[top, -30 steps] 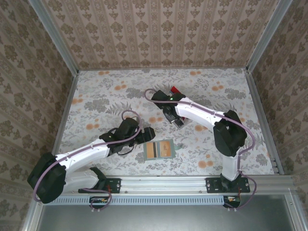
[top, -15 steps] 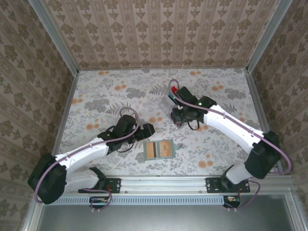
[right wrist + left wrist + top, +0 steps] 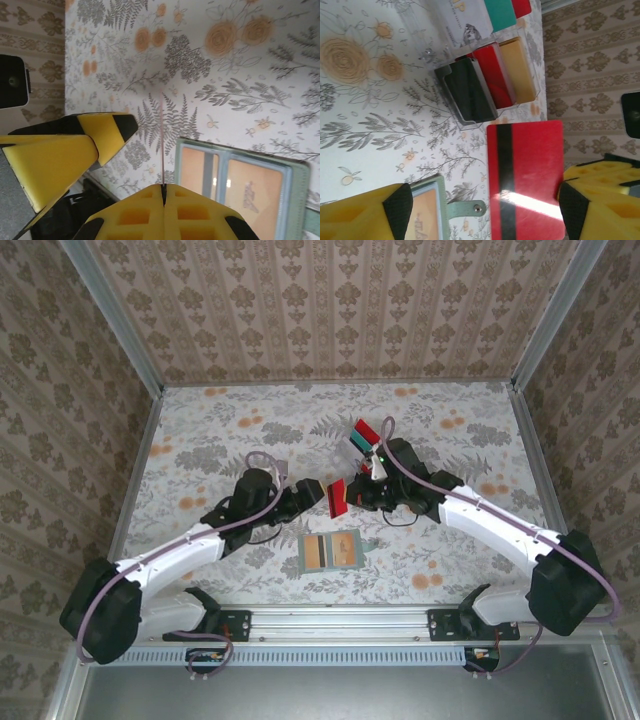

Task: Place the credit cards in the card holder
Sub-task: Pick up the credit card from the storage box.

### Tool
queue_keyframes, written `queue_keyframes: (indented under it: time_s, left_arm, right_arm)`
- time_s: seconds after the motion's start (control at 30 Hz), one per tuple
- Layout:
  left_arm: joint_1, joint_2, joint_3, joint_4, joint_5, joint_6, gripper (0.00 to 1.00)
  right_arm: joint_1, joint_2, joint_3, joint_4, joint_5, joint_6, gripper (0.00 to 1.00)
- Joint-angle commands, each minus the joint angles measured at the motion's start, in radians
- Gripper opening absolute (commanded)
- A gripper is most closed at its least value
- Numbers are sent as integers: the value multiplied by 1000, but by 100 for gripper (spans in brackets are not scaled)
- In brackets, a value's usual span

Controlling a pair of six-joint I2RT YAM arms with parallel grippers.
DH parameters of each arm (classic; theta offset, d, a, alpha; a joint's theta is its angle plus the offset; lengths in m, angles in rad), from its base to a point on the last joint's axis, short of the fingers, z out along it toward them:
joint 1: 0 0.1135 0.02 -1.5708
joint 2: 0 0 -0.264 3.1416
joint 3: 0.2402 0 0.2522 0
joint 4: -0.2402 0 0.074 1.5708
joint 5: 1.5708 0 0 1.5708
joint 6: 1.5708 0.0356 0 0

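Observation:
My right gripper is shut on a red credit card with a black stripe, held upright above the table. The right wrist view shows the card edge-on, rising from the closed pads. My left gripper is open just left of the card and faces its flat side; its fingertips frame the card without gripping it. The card holder lies open and flat in front of both grippers, with an orange card in each inner pocket and a snap strap.
A clear slotted rack stands behind the grippers, holding black, red and beige cards, with a teal card and a red one further back. Patterned walls and metal rails enclose the floral table.
My right arm swung from the rack toward the front left, carrying the red card. My left gripper moved up and right to meet it, and its jaws narrowed a little.

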Motion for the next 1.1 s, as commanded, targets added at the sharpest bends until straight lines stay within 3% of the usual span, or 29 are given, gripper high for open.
queue_keyframes:
  time_s: [0.0,0.27,0.37,0.5,1.07]
  left_arm:
    - [5,23,22,89,49,-36,74]
    - [2,33,22,97,56,-42,66]
    - [1,34,19,115,60,-51,51]
    - [0,34,17,128,59,-59,43]
    - [-10,44,16,141,61,-58,32]
  right_arm:
    - [-2,-23,-30,123,-82,76,2]
    - [0,-14,-67,197,-101,128,2]
    - [1,-9,-78,216,-103,139,2]
    - [3,0,-89,250,-118,158,3]
    - [6,32,-92,305,-143,190,11]
